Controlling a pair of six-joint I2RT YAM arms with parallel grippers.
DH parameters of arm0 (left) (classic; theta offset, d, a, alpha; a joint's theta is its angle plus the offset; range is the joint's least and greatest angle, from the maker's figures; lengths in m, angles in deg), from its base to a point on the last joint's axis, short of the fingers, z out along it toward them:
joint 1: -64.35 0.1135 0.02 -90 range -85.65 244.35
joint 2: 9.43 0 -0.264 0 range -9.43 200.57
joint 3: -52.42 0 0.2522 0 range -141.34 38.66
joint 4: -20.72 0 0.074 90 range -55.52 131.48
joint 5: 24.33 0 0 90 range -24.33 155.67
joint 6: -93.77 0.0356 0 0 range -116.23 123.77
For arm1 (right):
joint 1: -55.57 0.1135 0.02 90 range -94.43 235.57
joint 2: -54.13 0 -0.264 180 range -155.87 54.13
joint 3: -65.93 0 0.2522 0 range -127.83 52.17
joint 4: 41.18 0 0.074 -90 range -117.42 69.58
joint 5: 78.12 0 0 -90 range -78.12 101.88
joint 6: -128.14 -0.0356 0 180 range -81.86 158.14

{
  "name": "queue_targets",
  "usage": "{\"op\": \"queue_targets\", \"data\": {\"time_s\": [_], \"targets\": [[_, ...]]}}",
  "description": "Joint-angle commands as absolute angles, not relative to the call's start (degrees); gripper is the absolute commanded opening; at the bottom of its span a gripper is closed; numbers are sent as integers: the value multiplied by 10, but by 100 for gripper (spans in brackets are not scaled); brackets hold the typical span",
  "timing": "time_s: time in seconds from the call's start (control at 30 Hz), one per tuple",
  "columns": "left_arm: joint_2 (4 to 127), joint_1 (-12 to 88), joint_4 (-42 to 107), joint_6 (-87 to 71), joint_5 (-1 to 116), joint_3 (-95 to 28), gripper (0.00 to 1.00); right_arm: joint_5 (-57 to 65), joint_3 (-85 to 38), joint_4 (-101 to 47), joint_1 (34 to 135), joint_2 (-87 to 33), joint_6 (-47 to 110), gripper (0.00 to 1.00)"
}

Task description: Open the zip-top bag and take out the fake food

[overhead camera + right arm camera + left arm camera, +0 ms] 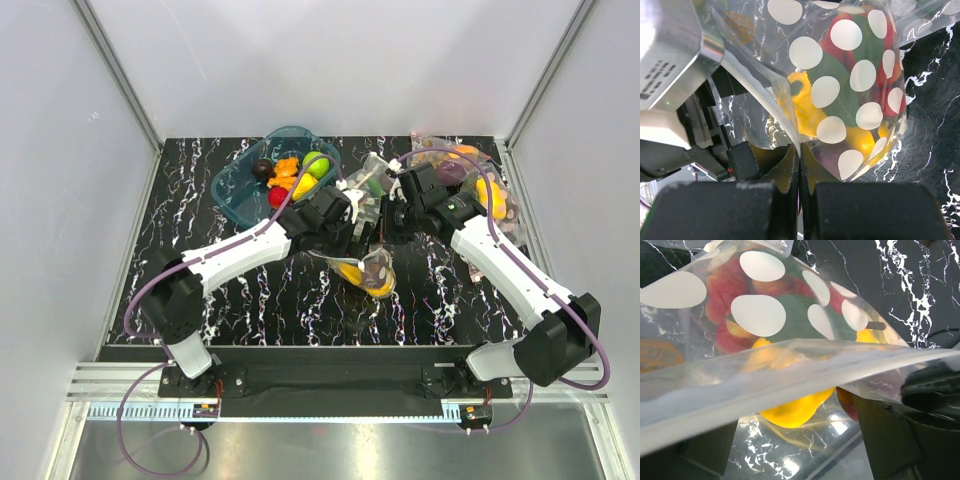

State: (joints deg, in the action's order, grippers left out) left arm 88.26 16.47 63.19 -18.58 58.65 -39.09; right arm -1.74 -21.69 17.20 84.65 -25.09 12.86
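Note:
The zip-top bag (368, 268) is clear with white dots and hangs between my two grippers over the middle of the table. Inside it I see a yellow bell pepper (790, 412), a red berry cluster with green leaves (840, 95) and a dark plum (830, 155). My right gripper (800, 165) is shut on the bag's edge film; it also shows in the top view (388, 222). My left gripper (795, 445) is open, its fingers wide apart with the bag's film and zip strip (790, 370) lying across the gap. In the top view it (350, 232) is right beside the right one.
A blue tub (240, 195) at the back left holds several food pieces, among them a lime-green apple (316, 163). Another dotted bag (470, 175) with orange and purple pieces lies at the back right. A small clear bag (372, 180) lies behind the grippers. White walls enclose the table.

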Motion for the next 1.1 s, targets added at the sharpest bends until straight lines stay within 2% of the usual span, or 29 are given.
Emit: {"op": "queue_targets", "data": {"time_s": [0.0,0.03,0.33,0.37,0.4,0.43,0.47,0.5,0.57,0.63,0.67,0.87,1.07], "targets": [[890,172,580,-182,600,-384,97,-35,-224,156,852,-241,129,0],[894,172,580,-182,600,-385,99,-35,-225,156,853,-242,131,0],[929,177,569,-167,574,-389,97,-30,-237,164,852,-258,141,0],[930,179,566,-165,570,-389,93,-29,-238,164,852,-259,142,0],[930,179,566,-163,566,-387,78,-27,-238,164,852,-260,142,0],[931,180,565,-162,560,-386,68,-25,-239,166,852,-261,142,0],[930,182,563,-162,557,-384,62,-24,-239,166,852,-263,143,0],[926,182,559,-160,551,-381,50,-21,-239,168,853,-264,144,0],[923,185,550,-158,530,-377,40,-17,-239,171,852,-265,145,0],[921,186,548,-157,515,-377,23,-15,-239,171,853,-266,147,0],[920,186,546,-156,510,-377,19,-15,-239,171,852,-266,147,0],[904,186,551,-152,501,-375,0,-9,-237,172,852,-265,146,0],[872,186,567,-155,501,-377,0,-4,-233,172,852,-263,147,0]]}}
